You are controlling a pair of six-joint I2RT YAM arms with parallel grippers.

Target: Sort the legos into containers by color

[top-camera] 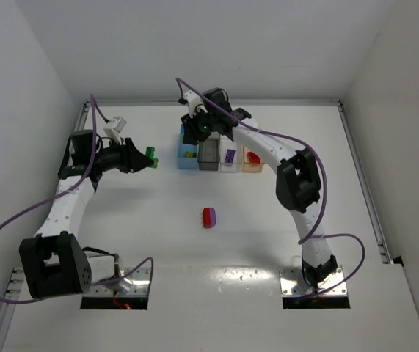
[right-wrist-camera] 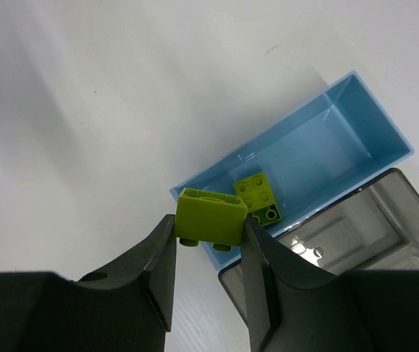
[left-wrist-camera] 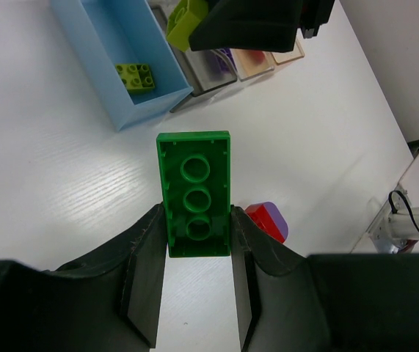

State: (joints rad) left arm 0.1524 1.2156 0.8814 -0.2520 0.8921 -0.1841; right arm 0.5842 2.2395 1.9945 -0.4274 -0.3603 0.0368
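Legos are in both grippers at once. The right gripper (right-wrist-camera: 209,231) pinches a yellow-green brick (right-wrist-camera: 210,218) by its sides and hangs it over the inside of the blue bin (right-wrist-camera: 326,147). The brick is above the bin's opening, not over bare table (right-wrist-camera: 84,110), with the bin's long axis running away from the fingers. A matching brick (right-wrist-camera: 257,198) lies inside just beyond, so I'd judge opening the fingers is all the drop needs. Let go here and it should fall into the bin. The left gripper (left-wrist-camera: 198,227) is clamped on one end of a dark green brick (left-wrist-camera: 194,183), whose long axis sticks straight out from the fingers toward the row of bins — it is held well to the left of them. The smoky grey bin (top-camera: 208,155), touching the blue one, looks empty to me and seems its likely home. A purple brick (top-camera: 229,155) lies in the clear bin (top-camera: 224,165) and a red brick (top-camera: 254,155) in the pale orange bin (top-camera: 247,166). A red-and-purple piece (top-camera: 208,217) sits alone on the table, about as near one gripper as the other.
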